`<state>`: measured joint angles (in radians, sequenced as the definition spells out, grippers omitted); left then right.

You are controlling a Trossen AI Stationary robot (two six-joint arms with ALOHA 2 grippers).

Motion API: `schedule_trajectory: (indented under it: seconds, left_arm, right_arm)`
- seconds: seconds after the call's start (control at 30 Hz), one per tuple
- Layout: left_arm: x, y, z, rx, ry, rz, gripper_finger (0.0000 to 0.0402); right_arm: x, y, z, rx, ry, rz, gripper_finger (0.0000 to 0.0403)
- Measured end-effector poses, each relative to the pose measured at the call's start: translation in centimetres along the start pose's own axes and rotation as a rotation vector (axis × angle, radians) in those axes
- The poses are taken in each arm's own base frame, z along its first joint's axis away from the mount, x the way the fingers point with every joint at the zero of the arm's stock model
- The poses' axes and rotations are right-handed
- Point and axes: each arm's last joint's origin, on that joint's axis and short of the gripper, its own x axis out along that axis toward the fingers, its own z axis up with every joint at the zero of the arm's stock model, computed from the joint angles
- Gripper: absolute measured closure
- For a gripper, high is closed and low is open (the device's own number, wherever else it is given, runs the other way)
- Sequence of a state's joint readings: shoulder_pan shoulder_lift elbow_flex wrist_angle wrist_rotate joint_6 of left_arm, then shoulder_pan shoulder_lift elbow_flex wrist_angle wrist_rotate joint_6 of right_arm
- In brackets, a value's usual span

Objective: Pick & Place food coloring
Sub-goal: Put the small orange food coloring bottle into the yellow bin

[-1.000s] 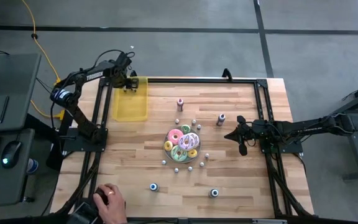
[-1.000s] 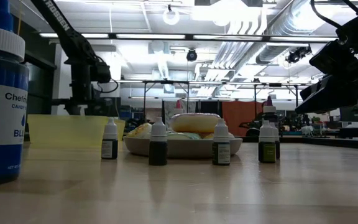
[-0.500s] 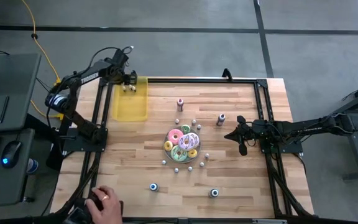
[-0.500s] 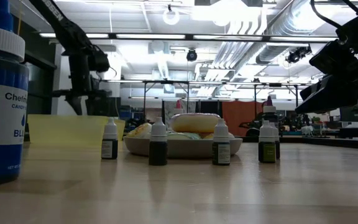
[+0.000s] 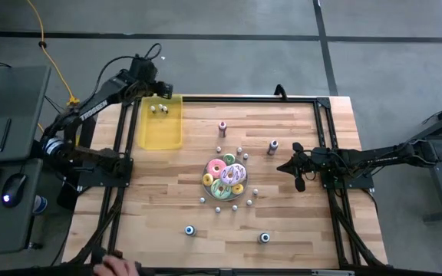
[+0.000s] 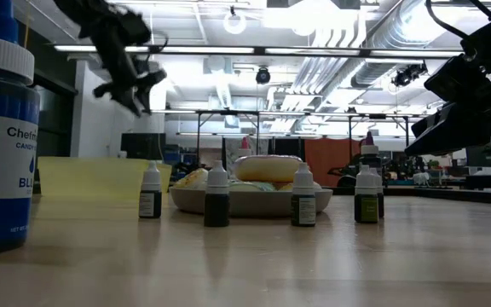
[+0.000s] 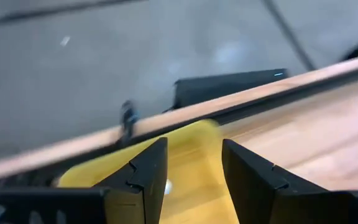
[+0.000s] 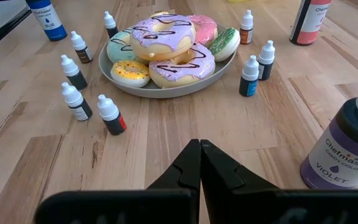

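Observation:
Several tiny pale bottles of food coloring (image 5: pixel 236 207) stand around the plate of doughnuts (image 5: pixel 225 178); the right wrist view shows them (image 8: pixel 110 115) with white caps and coloured labels. Three more tiny bottles (image 5: pixel 157 109) lie in the yellow tray (image 5: pixel 162 126) at the table's far-left corner. My left gripper (image 5: pixel 152 80) hovers open and high over the tray's far end (image 7: pixel 194 168), holding nothing; in the low view it (image 6: pixel 139 98) is well above the table. My right gripper (image 8: pixel 199 155) is shut and waits right of the plate (image 5: pixel 298 170).
Larger colouring bottles stand apart: a pink one (image 5: pixel 222 126), a violet one (image 8: pixel 347 149) near my right gripper, and two blue-capped ones (image 5: pixel 189 229) (image 5: pixel 265 238) by the near edge. A person's hand (image 5: pixel 113 267) shows at the near-left corner. Black frame rails run along the table's sides.
My left gripper has risen from just above the yellow tray and drawn back toward the table's far-left corner, tipping as it went. The three tiny bottles stay in the tray. The person's hand at the near-left corner has slid out toward the near edge.

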<state>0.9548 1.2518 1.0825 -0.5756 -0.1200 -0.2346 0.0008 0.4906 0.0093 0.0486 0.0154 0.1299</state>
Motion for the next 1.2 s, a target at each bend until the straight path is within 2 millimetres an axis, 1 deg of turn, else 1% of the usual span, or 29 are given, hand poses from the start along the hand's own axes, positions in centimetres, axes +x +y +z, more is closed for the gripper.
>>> schedule_trajectory:
  seconds: [0.2,0.3,0.4,0.53,0.73,0.9,1.07,1.2]
  left_arm:
    - [-3.6,-4.1,1.8,0.21,-0.088,-0.101,0.0254]
    - [-5.2,-6.3,2.1,0.332,-0.13,-0.153,0.0254]
    - [-6.3,-8.5,1.7,0.467,-0.139,-0.216,0.0254]
    - [-6.9,-11.2,0.1,0.648,-0.092,-0.316,0.0254]
    - [-6.6,-14.0,-3.2,0.912,0.063,-0.379,0.0254]
    - [-5.9,-15.6,-5.7,1.099,0.191,-0.403,0.0254]
    - [-4.6,-17.7,-7.5,1.201,0.242,-0.428,0.0254]
    - [-2.9,-19.0,-8.7,1.285,0.285,-0.441,0.0254]
  right_arm:
    - [0.0,0.0,0.0,0.0,0.0,0.0,0.0402]
    - [0.0,0.0,0.0,0.0,0.0,0.0,0.0402]
    - [0.0,0.0,0.0,0.0,0.0,0.0,0.0402]
    - [0.0,0.0,0.0,0.0,0.0,0.0,0.0402]
    - [0.0,0.0,0.0,0.0,0.0,0.0,0.0402]
    - [0.0,0.0,0.0,0.0,0.0,0.0,0.0402]
    - [0.0,0.0,0.0,0.0,0.0,0.0,0.0402]
    - [0.0,0.0,0.0,0.0,0.0,0.0,0.0402]
